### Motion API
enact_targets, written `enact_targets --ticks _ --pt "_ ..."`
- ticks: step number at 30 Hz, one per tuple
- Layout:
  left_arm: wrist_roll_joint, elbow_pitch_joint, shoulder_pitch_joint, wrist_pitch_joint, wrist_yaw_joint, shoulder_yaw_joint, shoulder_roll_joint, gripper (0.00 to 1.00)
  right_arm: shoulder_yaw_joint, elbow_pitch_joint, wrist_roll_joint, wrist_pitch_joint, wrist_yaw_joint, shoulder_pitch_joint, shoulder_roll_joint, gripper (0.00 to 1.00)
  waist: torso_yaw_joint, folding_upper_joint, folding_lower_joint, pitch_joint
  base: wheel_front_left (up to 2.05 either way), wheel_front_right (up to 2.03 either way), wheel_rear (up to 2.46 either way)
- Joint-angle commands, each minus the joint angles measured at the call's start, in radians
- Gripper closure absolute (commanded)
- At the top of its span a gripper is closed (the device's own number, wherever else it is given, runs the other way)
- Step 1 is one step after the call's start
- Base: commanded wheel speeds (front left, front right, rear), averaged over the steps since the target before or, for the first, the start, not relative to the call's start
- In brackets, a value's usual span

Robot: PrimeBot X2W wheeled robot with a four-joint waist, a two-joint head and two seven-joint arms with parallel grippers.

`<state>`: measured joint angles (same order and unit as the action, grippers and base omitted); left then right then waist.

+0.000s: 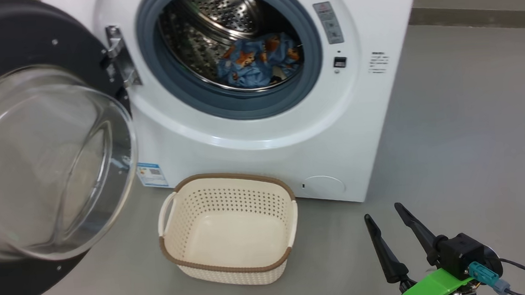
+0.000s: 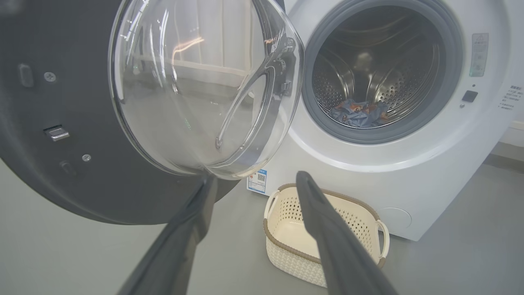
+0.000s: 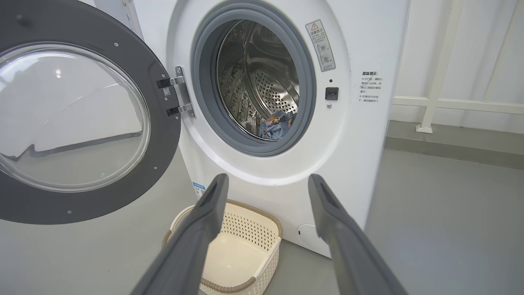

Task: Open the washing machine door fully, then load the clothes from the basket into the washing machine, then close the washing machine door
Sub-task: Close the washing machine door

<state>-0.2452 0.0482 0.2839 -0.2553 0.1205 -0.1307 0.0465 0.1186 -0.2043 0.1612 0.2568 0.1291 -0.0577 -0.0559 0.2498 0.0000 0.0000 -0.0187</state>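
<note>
The washing machine door (image 1: 39,156), a glossy black ring around a bulging clear glass bowl, stands swung wide at the left of the smooth white washing machine (image 1: 261,134). In its perforated steel drum (image 1: 218,22), ringed by a grey-blue rubber seal (image 1: 158,76), lie the clothes (image 1: 257,61), crumpled soft blue fabric with orange bears. The basket (image 1: 228,177), cream perforated plastic with a brown woven-look rim, sits on the grey floor (image 1: 462,130) just before the machine, its bare bottom showing. The left gripper (image 2: 257,178) and right gripper (image 1: 382,211) have their dark tapered fingers spread, gripping nothing.
</note>
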Motion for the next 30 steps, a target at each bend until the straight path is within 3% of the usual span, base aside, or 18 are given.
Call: enact_targets --ticks 1,17,30 --pt "-0.005 0.019 -0.030 -0.006 0.008 -0.034 0.004 0.00 0.027 0.028 -0.007 0.005 0.002 -0.012 0.005 0.00 0.044 0.0000 0.0000 0.000 0.00 0.00 0.00" --pt "-0.013 0.027 -0.032 -0.006 0.028 -0.043 0.004 0.00 0.027 0.033 -0.011 0.005 0.002 -0.007 0.005 0.00 0.188 0.0000 0.0000 0.000 0.00 0.00 0.00" --pt "-0.007 0.032 -0.023 -0.006 0.033 -0.049 0.004 0.00 0.032 0.033 -0.002 0.005 0.002 -0.002 0.006 0.00 0.241 0.0000 0.0000 -0.013 0.00 0.00 0.00"
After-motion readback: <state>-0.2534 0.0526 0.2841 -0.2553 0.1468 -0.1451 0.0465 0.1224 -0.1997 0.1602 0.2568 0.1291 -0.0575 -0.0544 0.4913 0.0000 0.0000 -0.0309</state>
